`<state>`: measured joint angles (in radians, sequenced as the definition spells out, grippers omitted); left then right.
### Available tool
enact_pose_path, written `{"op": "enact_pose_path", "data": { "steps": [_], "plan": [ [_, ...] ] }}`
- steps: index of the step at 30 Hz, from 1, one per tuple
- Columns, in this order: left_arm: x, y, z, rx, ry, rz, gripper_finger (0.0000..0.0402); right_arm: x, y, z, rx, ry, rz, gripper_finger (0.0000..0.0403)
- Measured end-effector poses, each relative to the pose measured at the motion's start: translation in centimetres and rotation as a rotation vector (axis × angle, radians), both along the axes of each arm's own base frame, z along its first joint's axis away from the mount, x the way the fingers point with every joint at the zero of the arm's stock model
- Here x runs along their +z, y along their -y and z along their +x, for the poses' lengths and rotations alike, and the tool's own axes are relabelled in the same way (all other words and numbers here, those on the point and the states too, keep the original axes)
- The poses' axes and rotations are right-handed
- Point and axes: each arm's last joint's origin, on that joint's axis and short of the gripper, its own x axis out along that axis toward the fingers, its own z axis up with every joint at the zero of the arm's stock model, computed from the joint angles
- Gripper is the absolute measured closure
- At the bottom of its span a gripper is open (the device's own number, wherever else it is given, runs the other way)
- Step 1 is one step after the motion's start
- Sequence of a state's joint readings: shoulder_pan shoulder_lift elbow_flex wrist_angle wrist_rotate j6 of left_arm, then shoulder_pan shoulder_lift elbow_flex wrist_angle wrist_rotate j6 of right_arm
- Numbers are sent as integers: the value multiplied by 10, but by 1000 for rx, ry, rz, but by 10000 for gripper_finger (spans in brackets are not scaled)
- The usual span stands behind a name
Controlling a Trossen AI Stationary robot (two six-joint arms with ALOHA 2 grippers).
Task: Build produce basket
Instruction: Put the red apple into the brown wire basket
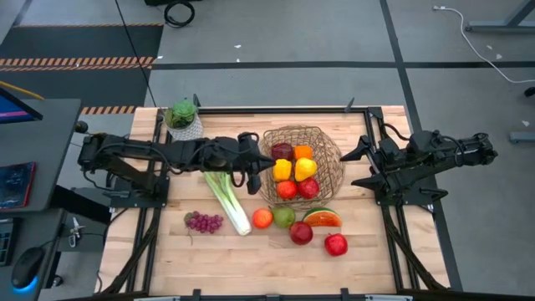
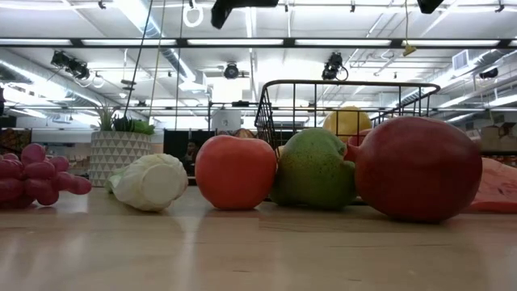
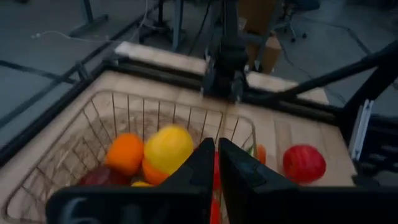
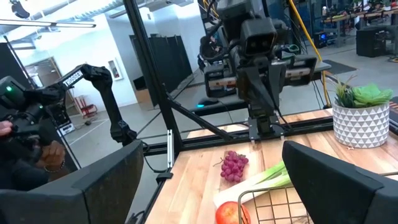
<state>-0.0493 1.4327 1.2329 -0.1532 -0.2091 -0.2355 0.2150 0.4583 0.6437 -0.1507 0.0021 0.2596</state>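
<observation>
The round open-weave tan-brown wire basket (image 1: 328, 140) sits toward the far middle of the light wooden table (image 1: 167, 251) and is partly filled. Inside lie a dark red apple (image 1: 282, 151), an orange (image 1: 303, 152), a yellow pepper (image 1: 282, 170), a yellow lemon (image 1: 306, 168) and two red fruits (image 1: 298, 189) at the near rim.

Seven pieces of produce are not yet in. On the table in front of the basket are a long green-white leek (image 1: 226, 199), a bunch of purple grapes (image 1: 204, 221), a second orange (image 1: 262, 218), a green pear (image 1: 284, 216), a watermelon slice (image 1: 322, 218) and two more red apples (image 1: 318, 238). So the job looks a little under half done.

The left gripper (image 1: 253, 164) hovers at the basket's left rim with its fingers clenched together and nothing between them, as its wrist view shows. The right gripper (image 1: 364, 165) waits just right of the basket with fingers spread wide and empty.

From table height the pear, orange and one red apple hide most of the basket, so its contents hardly show there. The two red fruits at the rim may be apples or tomatoes; from above it is hard to say. A small white-potted green plant (image 1: 183, 117) stands at the far left corner, apart from the work.
</observation>
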Motion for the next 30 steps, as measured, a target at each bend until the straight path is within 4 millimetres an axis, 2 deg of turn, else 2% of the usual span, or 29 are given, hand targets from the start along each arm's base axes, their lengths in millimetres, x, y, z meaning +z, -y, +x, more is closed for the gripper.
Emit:
{"op": "enact_pose_path", "data": {
  "steps": [3, 8, 30],
  "plan": [
    [-7, -1, 0, 1, -14, -4, 370, 0, 0, 0, 0, 0, 0, 16],
    [-2, -2, 2, -22, 53, 4, 374, 0, 0, 0, 0, 0, 0, 16],
    [-5, -2, 1, -31, 16, 25, 370, 0, 0, 0, 0, 0, 0, 16]
  ]
}}
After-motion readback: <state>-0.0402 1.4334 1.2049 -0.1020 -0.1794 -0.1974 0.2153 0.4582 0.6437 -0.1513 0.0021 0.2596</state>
